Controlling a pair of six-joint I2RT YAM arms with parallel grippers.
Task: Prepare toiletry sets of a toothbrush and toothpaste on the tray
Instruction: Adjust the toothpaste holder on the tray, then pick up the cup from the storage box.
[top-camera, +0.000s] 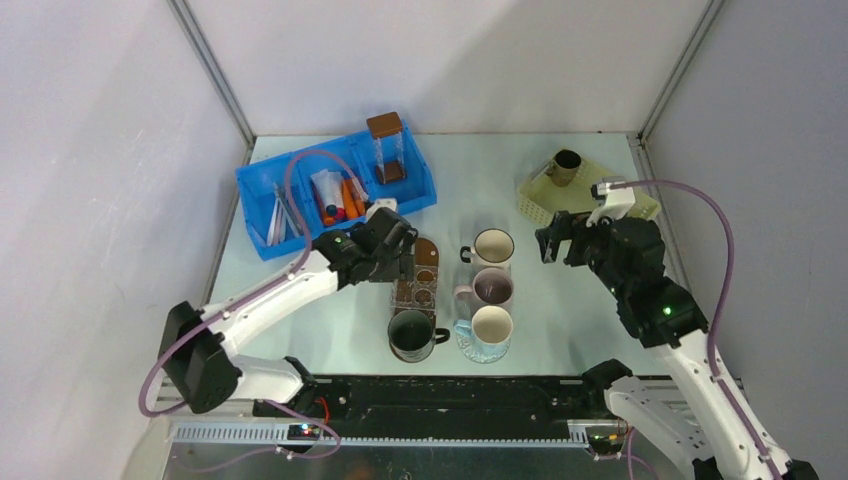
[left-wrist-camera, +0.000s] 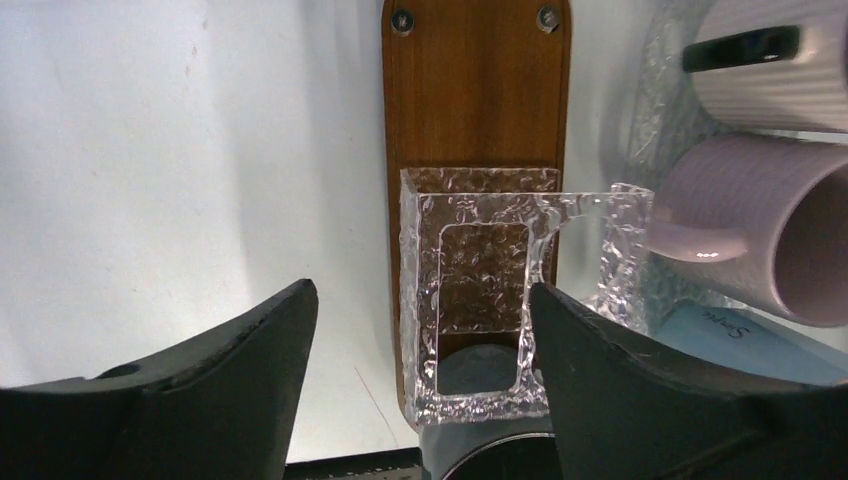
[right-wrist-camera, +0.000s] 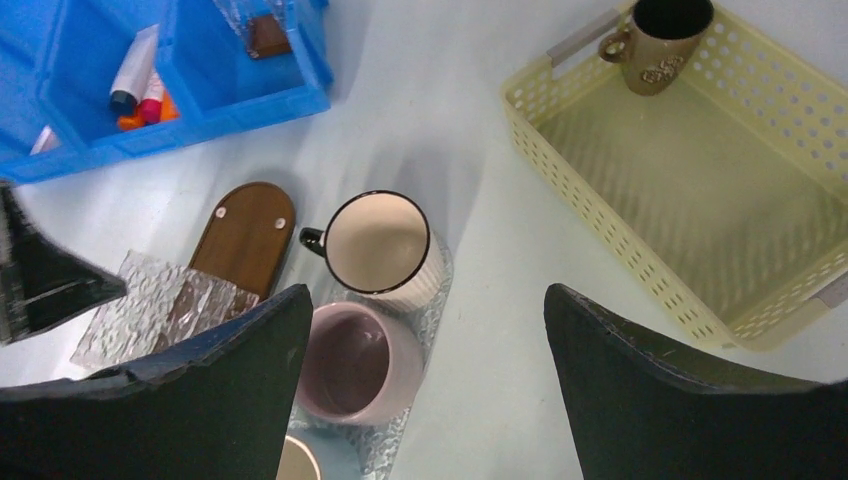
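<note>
The toothbrushes (top-camera: 280, 218) lie in the left compartment of a blue bin (top-camera: 262, 180). The toothpaste (top-camera: 340, 198) tubes, orange and white, fill its middle compartment, and the toothpaste (right-wrist-camera: 140, 85) also shows in the right wrist view. A clear textured tray (right-wrist-camera: 438, 275) holds three mugs (top-camera: 492, 287). My left gripper (top-camera: 400, 250) is open over a clear rack on a brown wooden board. The rack sits between the fingers, near the right one. My right gripper (right-wrist-camera: 428, 295) is open and empty, above the table to the right of the mugs.
A clear brown-lidded box (top-camera: 387, 145) stands in the bin's right compartment. A dark mug (top-camera: 411, 333) sits in front of the clear rack. A yellow basket (right-wrist-camera: 600, 220) at the back right holds a brown mug (right-wrist-camera: 660, 40).
</note>
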